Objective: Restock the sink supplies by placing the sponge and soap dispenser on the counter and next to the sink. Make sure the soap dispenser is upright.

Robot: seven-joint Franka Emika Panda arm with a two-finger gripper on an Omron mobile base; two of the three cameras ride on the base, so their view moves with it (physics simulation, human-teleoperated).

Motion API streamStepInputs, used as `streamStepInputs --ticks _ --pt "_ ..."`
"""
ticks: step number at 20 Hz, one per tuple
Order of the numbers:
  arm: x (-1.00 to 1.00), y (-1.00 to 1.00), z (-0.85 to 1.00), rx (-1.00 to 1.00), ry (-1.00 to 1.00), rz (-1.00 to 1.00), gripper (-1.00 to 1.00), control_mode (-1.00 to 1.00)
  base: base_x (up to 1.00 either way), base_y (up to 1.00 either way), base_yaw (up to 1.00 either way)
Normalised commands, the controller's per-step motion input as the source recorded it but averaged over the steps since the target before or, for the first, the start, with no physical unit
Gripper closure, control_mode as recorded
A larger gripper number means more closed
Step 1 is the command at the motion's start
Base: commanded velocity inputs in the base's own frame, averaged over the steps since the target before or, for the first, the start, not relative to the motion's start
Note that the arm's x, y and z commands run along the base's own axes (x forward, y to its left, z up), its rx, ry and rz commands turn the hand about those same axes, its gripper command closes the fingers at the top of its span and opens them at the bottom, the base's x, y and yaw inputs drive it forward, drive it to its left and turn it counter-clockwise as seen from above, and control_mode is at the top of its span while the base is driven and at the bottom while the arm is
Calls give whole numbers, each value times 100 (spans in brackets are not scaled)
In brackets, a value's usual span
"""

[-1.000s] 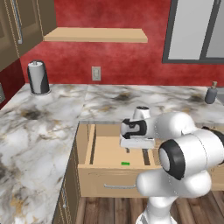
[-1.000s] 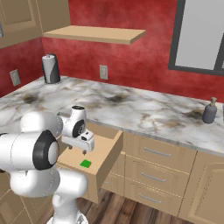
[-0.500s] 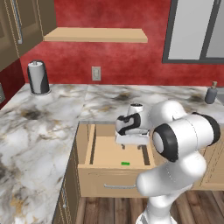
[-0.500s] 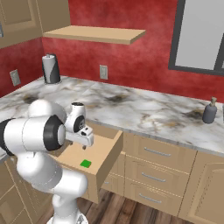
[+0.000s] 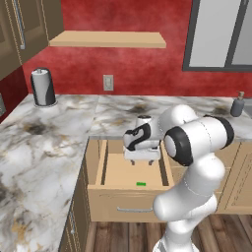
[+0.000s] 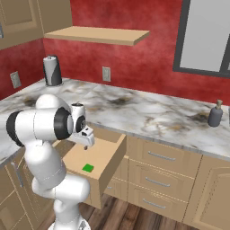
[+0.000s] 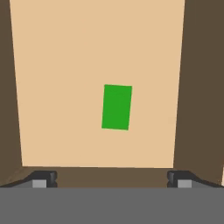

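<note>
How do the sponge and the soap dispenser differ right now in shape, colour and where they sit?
The sponge is a flat bright green rectangle; the soap dispenser is a rounded dark grey bottle with a narrow pump top. The sponge lies flat on the floor of the open drawer, below counter level; the dispenser stands upright on the marble counter, far off to the right. Neither is held: the open gripper hangs above the sponge.

drawer [image 5: 115, 174]: standing pulled out under the counter [image 5: 59, 142], its top lying open to the gripper [image 7: 111, 179] hanging above it with fingers spread wide.
drawer floor: lying bare all around the sponge [image 7: 117, 107], leaving room on every side of it.
drawer walls: rising on both long sides, well apart from the sponge.
counter edge: running behind the drawer's back end.
soap dispenser [image 6: 215, 115]: standing on the counter far from the drawer, blocking nothing there.
</note>
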Motion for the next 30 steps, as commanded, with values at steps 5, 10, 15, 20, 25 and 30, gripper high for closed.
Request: streamStepInputs --ticks 5,10,15,20,25,30 --pt "34 0 -17 -1 0 0 -100 -100 0 0 0" --pt "35 0 -25 -1 1 0 -100 -100 0 0 0" --pt "17 0 -34 0 1 0 -100 -100 0 0 0" --pt "4 -5 -39 0 2 -1 -100 -100 0 0 0" --pt "0 -10 -32 0 0 0 -100 -100 0 0 0" --pt "0 -10 -28 0 1 0 -100 -100 0 0 0"
